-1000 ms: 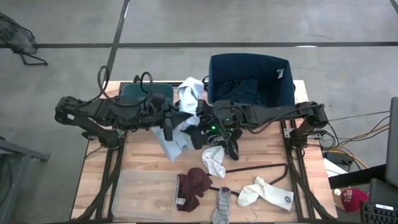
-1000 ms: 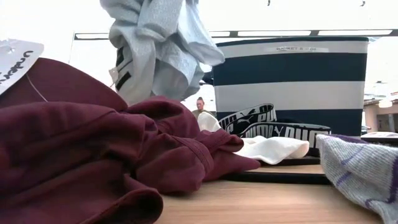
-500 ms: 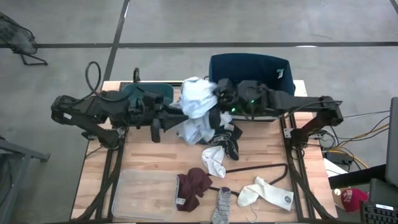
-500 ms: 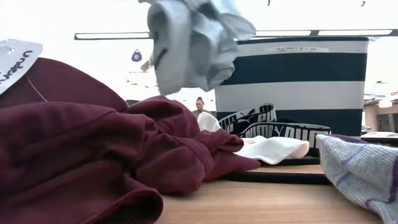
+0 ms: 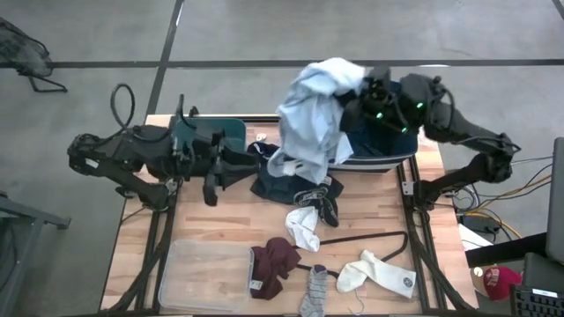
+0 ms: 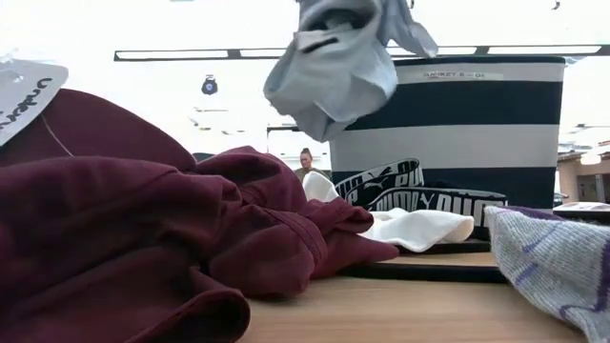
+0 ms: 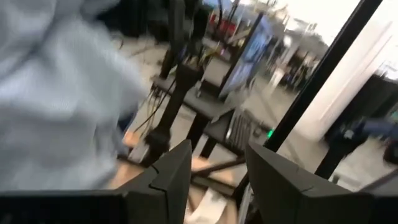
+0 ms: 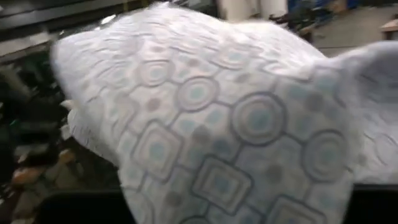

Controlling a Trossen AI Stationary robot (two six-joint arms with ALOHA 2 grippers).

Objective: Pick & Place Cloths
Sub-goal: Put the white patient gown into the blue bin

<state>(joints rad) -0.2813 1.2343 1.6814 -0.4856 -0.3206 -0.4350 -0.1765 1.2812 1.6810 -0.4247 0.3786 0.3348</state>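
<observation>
The light blue shirt (image 5: 310, 119) is bunched up and hangs in the air from my right gripper (image 5: 357, 90), beside the near-left corner of the navy basket (image 5: 388, 132). In the low view the shirt (image 6: 334, 67) is well clear of the table. It fills the right wrist view (image 8: 211, 124) and hides the fingers. My left gripper (image 7: 217, 180) is open and level above the table's left half (image 5: 256, 161), pointing at the shirt and touching nothing. Dark navy clothes (image 5: 280, 180), white socks (image 5: 304, 231), a maroon piece (image 5: 275, 260) and a grey sock (image 5: 315, 286) lie on the table. My right gripper holds the light blue shirt at its top bunch (image 5: 345, 84); the cloth itself covers the fingers, so the part and kind of hold cannot be told. The shirt is lifted clear and hangs slack below and to the left of the gripper.
The navy and white striped basket (image 6: 448, 124) stands at the table's far right edge with dark cloth inside. A thin black hanger (image 5: 370, 239) and another white sock (image 5: 377, 273) lie near right. A clear tray (image 5: 204, 273) sits near left, and a teal object (image 5: 207, 132) far left.
My right gripper has risen and swung toward the far right edge, to the basket, carrying the shirt. The shirt has gone from draping low by the table's middle to hanging clear, high up. My left arm has barely moved.
</observation>
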